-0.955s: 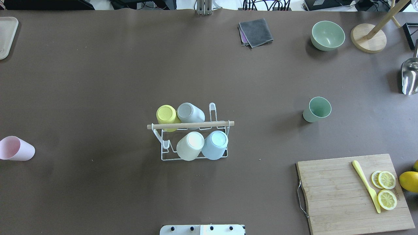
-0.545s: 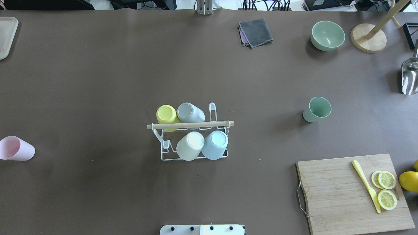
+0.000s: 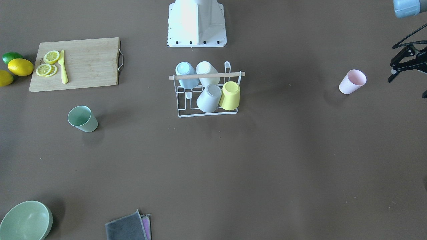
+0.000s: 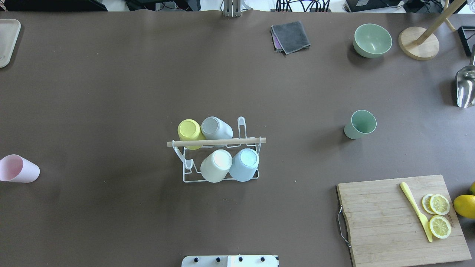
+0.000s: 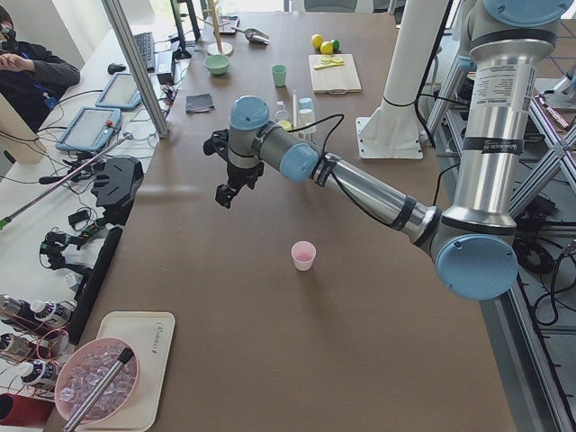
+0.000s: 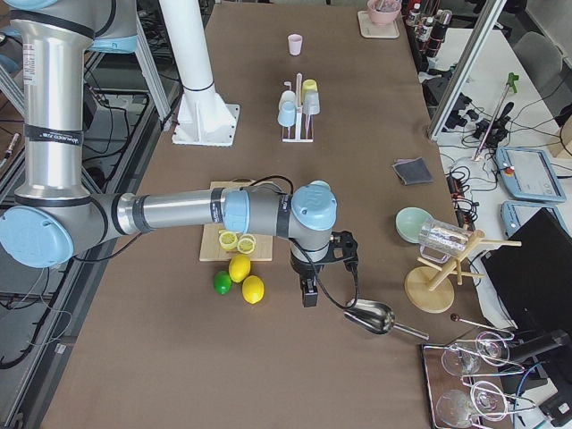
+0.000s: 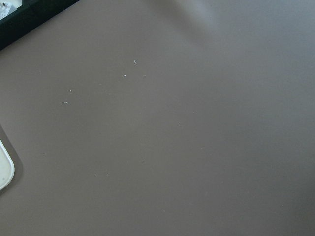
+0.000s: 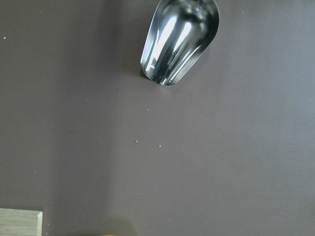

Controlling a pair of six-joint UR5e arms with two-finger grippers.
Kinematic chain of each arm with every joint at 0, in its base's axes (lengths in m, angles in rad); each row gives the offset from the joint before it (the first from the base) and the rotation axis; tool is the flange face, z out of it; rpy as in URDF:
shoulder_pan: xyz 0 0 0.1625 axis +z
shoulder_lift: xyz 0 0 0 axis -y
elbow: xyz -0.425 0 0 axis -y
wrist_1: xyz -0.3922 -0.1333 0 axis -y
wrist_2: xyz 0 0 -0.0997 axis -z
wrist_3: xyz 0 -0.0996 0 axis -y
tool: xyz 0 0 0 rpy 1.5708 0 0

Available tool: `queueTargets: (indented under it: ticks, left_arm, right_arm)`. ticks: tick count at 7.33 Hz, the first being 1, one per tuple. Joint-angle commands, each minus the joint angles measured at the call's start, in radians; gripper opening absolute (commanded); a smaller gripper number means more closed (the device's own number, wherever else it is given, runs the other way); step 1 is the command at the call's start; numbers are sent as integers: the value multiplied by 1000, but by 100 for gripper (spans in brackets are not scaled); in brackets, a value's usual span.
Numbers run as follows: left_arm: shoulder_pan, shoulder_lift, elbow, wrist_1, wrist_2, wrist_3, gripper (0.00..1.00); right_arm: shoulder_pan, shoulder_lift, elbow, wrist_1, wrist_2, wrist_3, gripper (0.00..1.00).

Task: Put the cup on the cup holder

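Observation:
The white wire cup holder (image 4: 217,142) with a wooden rod stands mid-table and holds yellow, grey, cream and blue cups upside down; it also shows in the front view (image 3: 206,75). A pink cup (image 4: 18,168) stands at the table's left edge, and a green cup (image 4: 360,124) stands to the right. My left gripper (image 3: 392,76) hangs above the table near the pink cup (image 3: 352,81), empty, fingers apart. My right gripper (image 6: 308,293) shows only in the right side view, near a metal scoop (image 6: 371,315); it is open.
A cutting board (image 4: 404,218) with lemon slices and a yellow knife lies front right, whole lemons beside it. A green bowl (image 4: 372,40), a grey cloth (image 4: 290,36), a wooden stand (image 4: 419,42) and the scoop (image 4: 465,87) lie far right. A tray (image 4: 7,40) sits far left.

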Motion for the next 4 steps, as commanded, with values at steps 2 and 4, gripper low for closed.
queueTargets:
  ticks: [2, 4]
  left_arm:
    - [122, -114, -16, 161, 134, 38, 99]
    - [220, -181, -27, 353, 300, 114, 99]
  right_arm:
    - [0, 3, 6, 0, 9, 0, 100]
    - [-2, 9, 0, 0, 8, 2, 100]
